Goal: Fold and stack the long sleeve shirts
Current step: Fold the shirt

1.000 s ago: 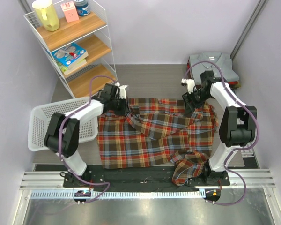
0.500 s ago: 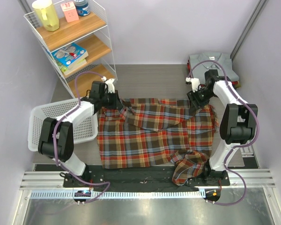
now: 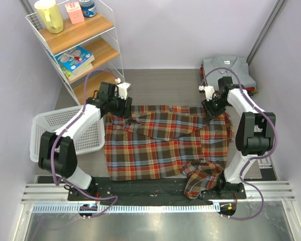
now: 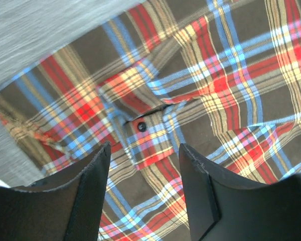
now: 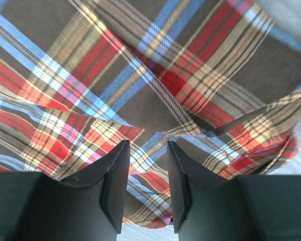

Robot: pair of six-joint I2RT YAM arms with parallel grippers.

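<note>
A large red, dark green-brown and cream plaid shirt (image 3: 163,143) lies spread across the table, with one part hanging over the near edge. My left gripper (image 3: 123,106) hovers over its far left corner, open with nothing between its fingers (image 4: 93,191); a dark button (image 4: 142,126) shows just ahead of them. Over the far right corner my right gripper (image 3: 212,109) is open with a narrower gap, and plaid cloth (image 5: 150,90) shows below and between its fingers (image 5: 115,181). A folded grey shirt (image 3: 227,67) with a collar tops a stack at the back right.
A white plastic basket (image 3: 45,131) stands at the left edge beside the left arm. A white shelf unit (image 3: 83,47) with books, a yellow jug and cartons fills the back left corner. Bare grey table (image 3: 160,88) lies behind the plaid shirt.
My left gripper has opened, let go of the shirt's far left corner and drawn back to the left. The right gripper's jaws have narrowed. The shirt's far edge now lies flatter.
</note>
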